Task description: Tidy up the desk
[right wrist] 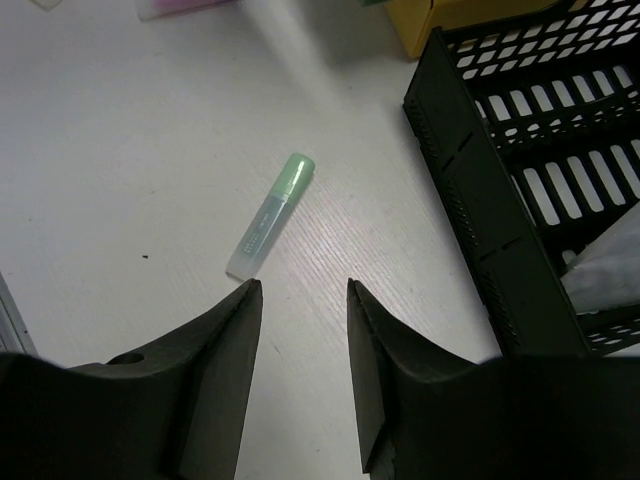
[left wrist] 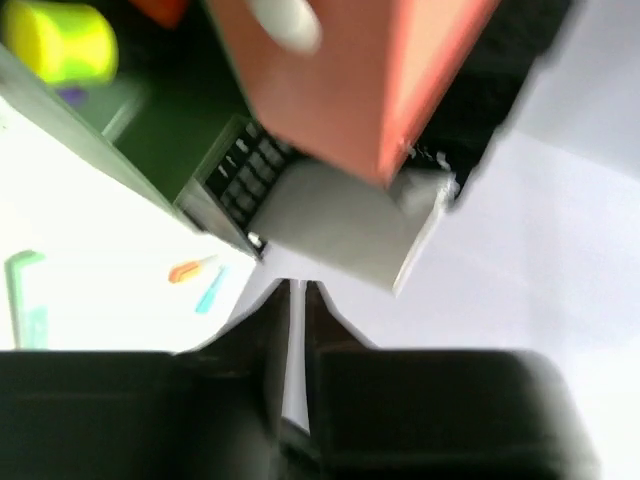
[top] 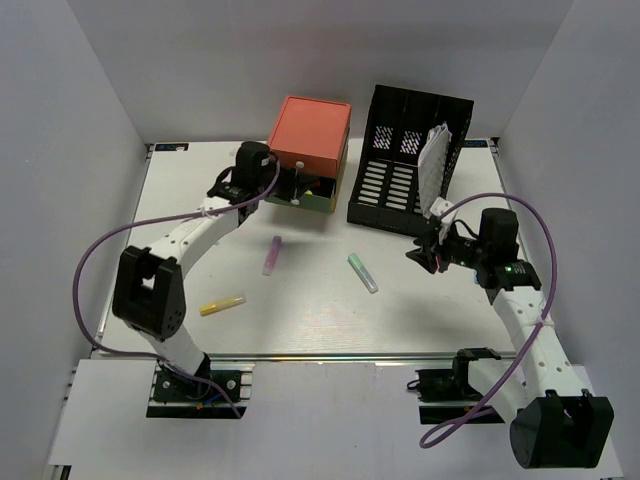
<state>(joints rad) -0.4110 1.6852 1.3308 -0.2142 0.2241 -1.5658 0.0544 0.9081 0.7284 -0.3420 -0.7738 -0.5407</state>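
- Top external: white desk (top: 300,320) fills the floor of the view, arm bases at its near edge. Drawer box (top: 312,150) & file rack (top: 400,165) sit at the far side.
- Pink marker (top: 272,255), green marker (top: 363,272) and yellow marker (top: 222,305) lie loose on the desk, well apart.
- Left wrist: left gripper (left wrist: 297,298) close by the drawer box, fingers nearly clenched w/ a thin slit, nothing in it.
- Right wrist: right gripper (right wrist: 300,290) released, empty, above the desk. Green marker just ahead, file rack to the right.

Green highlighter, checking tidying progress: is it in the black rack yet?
No, the green highlighter lies on the white desk, outside the black rack.
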